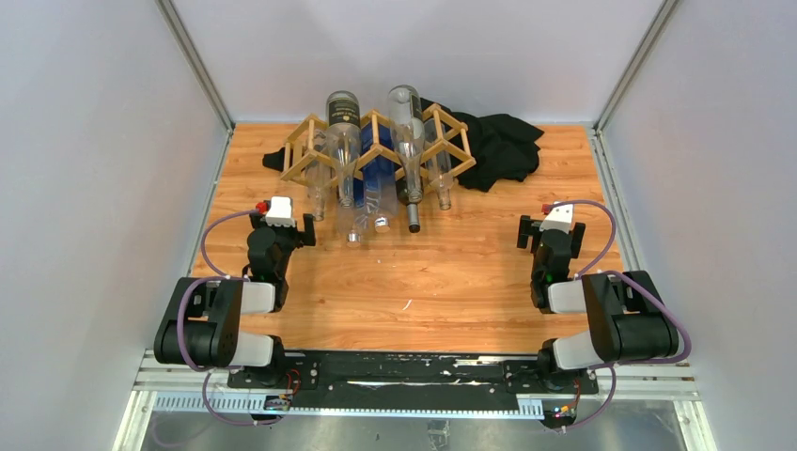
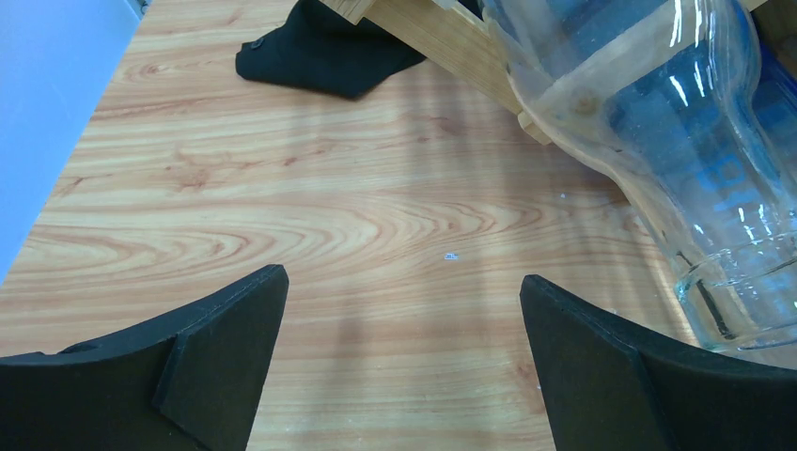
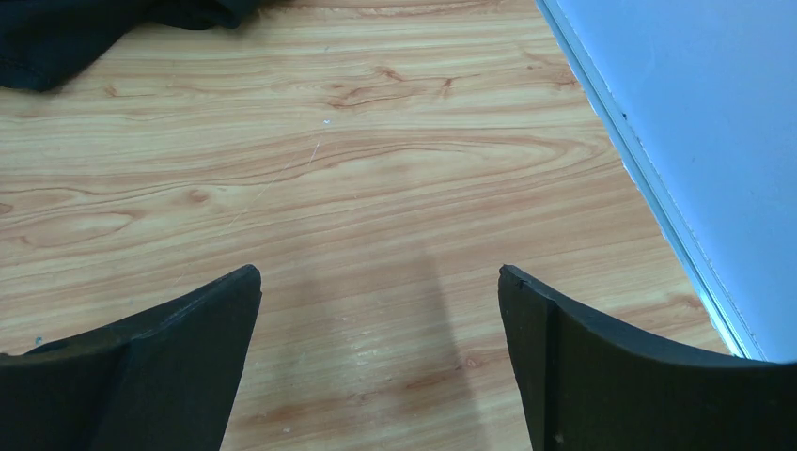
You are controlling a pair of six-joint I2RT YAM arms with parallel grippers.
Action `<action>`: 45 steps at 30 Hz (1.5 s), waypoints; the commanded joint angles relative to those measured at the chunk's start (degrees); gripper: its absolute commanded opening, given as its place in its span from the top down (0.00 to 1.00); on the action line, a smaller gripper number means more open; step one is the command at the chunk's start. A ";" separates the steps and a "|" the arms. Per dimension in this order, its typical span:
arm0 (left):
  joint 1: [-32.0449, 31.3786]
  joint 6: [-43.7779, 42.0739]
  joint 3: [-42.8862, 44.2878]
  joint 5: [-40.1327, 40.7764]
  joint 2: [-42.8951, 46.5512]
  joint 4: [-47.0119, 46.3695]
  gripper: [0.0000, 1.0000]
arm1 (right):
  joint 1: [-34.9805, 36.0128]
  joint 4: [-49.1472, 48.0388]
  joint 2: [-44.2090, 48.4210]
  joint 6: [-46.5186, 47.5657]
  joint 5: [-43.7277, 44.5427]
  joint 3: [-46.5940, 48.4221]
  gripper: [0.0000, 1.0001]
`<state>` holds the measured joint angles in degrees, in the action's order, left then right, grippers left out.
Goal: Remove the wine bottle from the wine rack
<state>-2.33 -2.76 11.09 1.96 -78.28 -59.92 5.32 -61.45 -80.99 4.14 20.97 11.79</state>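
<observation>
The light wooden lattice wine rack (image 1: 303, 148) stands at the back middle of the table. Several bottles lie in it, necks towards me: a tall clear one with a dark neck end (image 1: 408, 141), a clear one with a dark base (image 1: 344, 132), a blue one (image 1: 378, 174) and other clear ones. My left gripper (image 1: 282, 225) is open and empty, just in front of the rack's left end. In the left wrist view the left gripper (image 2: 404, 282) hovers over bare wood, with a clear bottle (image 2: 658, 132) and a rack slat (image 2: 451, 42) at the upper right. My right gripper (image 1: 550, 230) (image 3: 379, 272) is open and empty over bare wood at the right.
A black cloth (image 1: 498, 146) lies behind and right of the rack; its corner shows at the rack's left (image 2: 320, 47) and in the right wrist view (image 3: 56, 28). White walls (image 3: 695, 113) enclose the table on the left, right and back.
</observation>
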 commanded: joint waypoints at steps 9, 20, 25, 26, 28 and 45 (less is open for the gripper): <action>0.08 0.08 0.25 0.33 -0.31 -1.34 0.00 | -0.21 -0.60 -0.48 0.38 0.52 0.25 0.00; 0.08 0.00 0.31 0.33 -0.33 -1.25 0.00 | -0.22 -0.60 -0.48 0.42 0.48 0.25 0.00; 0.13 0.35 2.33 1.84 2.04 3.40 0.00 | -0.23 -0.74 1.21 0.88 0.44 -0.05 0.00; 0.13 0.45 3.40 2.20 3.35 6.83 0.00 | 0.39 0.57 3.00 0.97 2.48 0.05 0.00; 0.19 -0.13 7.16 2.42 6.22 16.81 0.00 | 0.87 10.19 9.03 -2.30 9.13 1.71 0.00; 13.85 -1.42 36.14 -19.14 17.39 68.88 0.00 | -1.28 64.12 28.82 -33.15 0.44 31.42 0.00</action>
<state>8.10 -4.49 39.27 -8.43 -59.66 -5.06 5.13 -11.73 -50.54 -17.87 28.58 37.56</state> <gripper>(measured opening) 0.997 0.999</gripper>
